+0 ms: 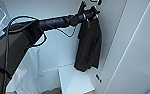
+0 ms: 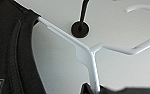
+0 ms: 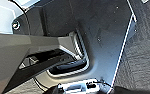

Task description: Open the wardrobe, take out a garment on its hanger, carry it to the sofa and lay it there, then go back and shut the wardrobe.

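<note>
The left gripper (image 1: pixel 91 13) is raised high inside the open wardrobe (image 1: pixel 138 50), clamped on the hanger (image 2: pixel 91 56) at one of its arms. The hanger is thin and white, its arms spreading from a flat junction. From it hangs the garment (image 1: pixel 89 45), a black short-sleeved shirt, limp and creased, its hem dangling above a white shelf (image 1: pixel 74 81) low in the wardrobe. In the left wrist view the black fabric shows a ribbed seam and pale lettering. The right gripper's state cannot be told.
</note>
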You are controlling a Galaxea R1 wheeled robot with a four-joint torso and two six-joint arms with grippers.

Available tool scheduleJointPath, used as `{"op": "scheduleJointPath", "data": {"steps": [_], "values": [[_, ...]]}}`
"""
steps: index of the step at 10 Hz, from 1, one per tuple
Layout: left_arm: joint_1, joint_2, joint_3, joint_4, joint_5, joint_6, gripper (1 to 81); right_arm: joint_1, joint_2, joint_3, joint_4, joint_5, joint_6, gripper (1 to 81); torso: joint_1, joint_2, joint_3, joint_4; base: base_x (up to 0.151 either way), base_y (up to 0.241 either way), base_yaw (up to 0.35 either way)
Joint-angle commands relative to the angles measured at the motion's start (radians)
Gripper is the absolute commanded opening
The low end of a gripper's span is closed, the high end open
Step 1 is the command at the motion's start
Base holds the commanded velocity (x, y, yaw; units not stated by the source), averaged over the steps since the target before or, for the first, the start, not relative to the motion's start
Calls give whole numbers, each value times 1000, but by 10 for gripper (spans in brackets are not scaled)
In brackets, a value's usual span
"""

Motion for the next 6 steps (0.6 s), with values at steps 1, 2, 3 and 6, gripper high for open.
{"op": "scheduleJointPath", "data": {"steps": [1,2,3,6], "values": [[-229,-19,-5,33,-33,17,10,22,3,7,10,-69,-4,811,0,0,0,97,0,0,0],[-229,-20,-5,34,-30,17,10,21,5,7,9,-69,-4,811,0,0,0,105,0,0,0],[-229,-20,-5,45,-27,17,10,22,5,7,9,-67,-4,811,0,0,0,124,0,0,0],[-215,-20,-5,68,-2,15,10,21,3,7,10,-67,-4,811,0,0,0,225,0,0,0]]}}
